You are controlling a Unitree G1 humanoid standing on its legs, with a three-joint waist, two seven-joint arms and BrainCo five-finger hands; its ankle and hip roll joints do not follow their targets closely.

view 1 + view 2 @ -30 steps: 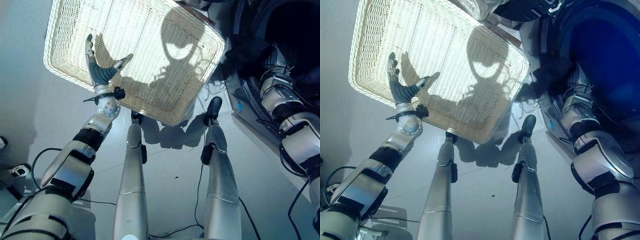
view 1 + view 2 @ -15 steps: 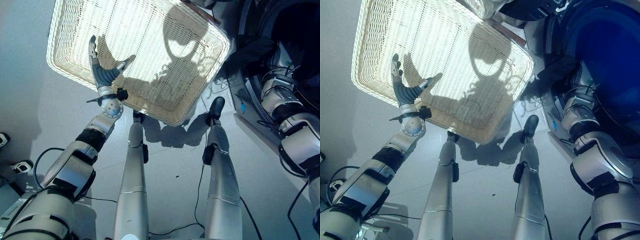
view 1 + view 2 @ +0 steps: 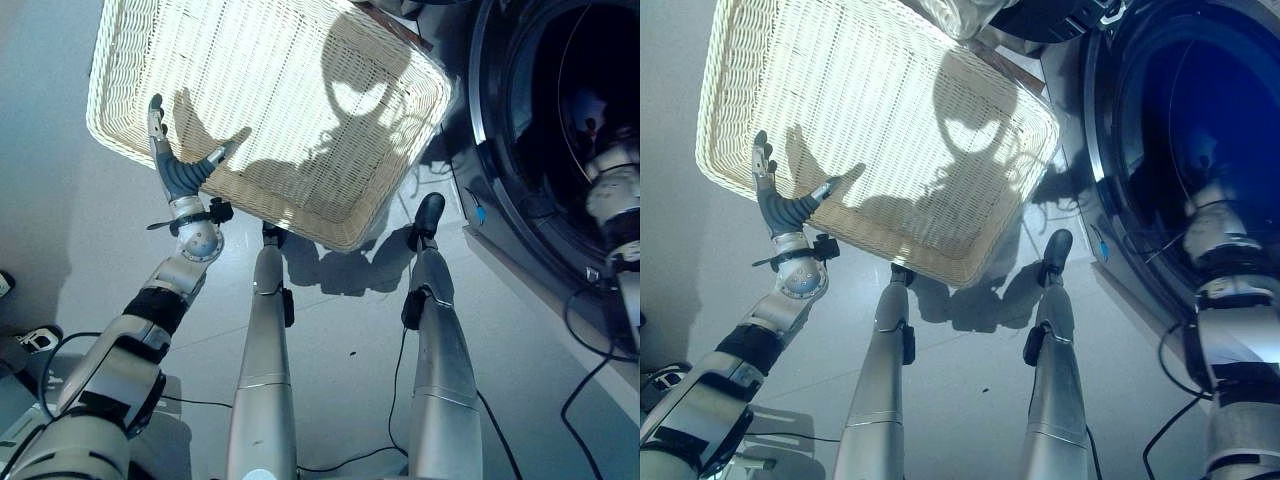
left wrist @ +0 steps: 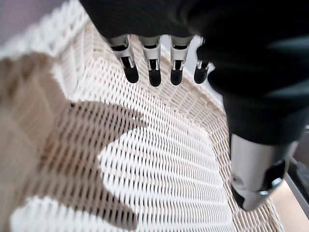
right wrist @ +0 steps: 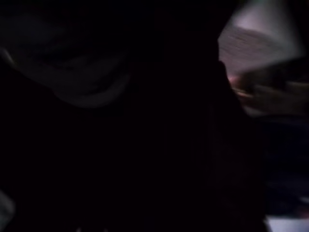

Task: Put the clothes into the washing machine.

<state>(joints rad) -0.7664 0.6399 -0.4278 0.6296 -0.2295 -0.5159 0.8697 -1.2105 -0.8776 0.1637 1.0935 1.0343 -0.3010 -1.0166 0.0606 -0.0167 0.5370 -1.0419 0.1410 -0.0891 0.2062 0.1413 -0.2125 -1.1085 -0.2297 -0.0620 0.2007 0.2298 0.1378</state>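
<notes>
Reaching deeper into the washing machine [image 3: 1160,150] than before, right arm; its fingers unseen; left hand [image 3: 172,165] splayed.

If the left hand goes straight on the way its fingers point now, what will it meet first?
Most likely the woven floor of the white wicker basket. The left hand hangs open over the near rim, fingers aimed inward; depth is hard to judge.

a pale wicker basket [image 3: 300,90] sits on the grey floor [image 3: 60,230].
</notes>
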